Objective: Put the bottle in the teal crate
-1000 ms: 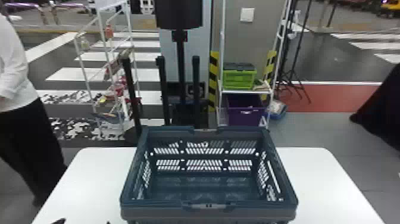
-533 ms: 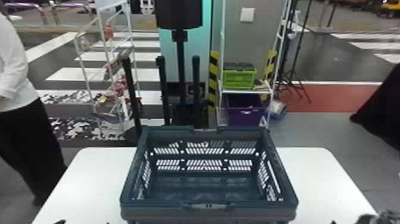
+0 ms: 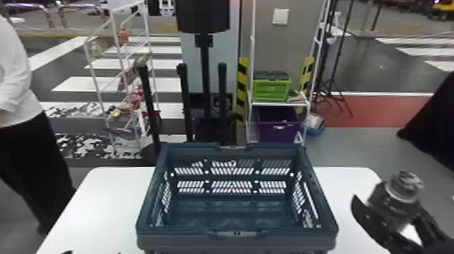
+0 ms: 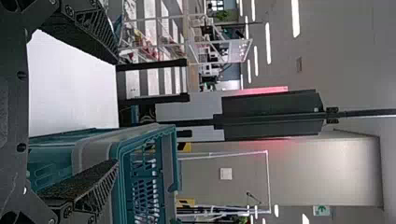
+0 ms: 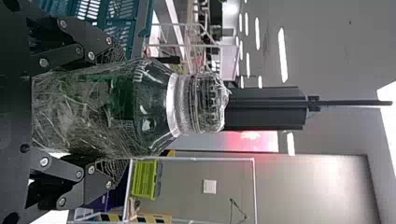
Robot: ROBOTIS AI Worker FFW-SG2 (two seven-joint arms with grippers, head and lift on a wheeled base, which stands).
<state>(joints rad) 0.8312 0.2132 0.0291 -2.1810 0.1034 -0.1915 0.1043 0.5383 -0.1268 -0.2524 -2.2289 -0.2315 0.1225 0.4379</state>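
In the head view the teal crate (image 3: 236, 236) stands on the white table, its inside bare. My right gripper (image 3: 388, 219) is at the table's right side, beside the crate, shut on a clear bottle (image 3: 400, 199) with its cap upward. The right wrist view has the wrapped bottle (image 5: 107, 112) between both fingers of my right gripper (image 5: 112, 114). At the bottom left edge of the head view are the tips of my left gripper (image 3: 93, 252); in the left wrist view that left gripper (image 4: 114, 112) is open, with the crate (image 4: 144, 177) beyond one finger.
The white table (image 3: 101, 202) extends left and right of the crate. Behind it are a black stand (image 3: 206, 84), a white rack with a green box (image 3: 272, 89) and a purple bin (image 3: 278, 128). A person stands at the far left.
My right gripper has come into the head view from the lower right, rising with the bottle in its hold. The left gripper and the crate look unmoved.
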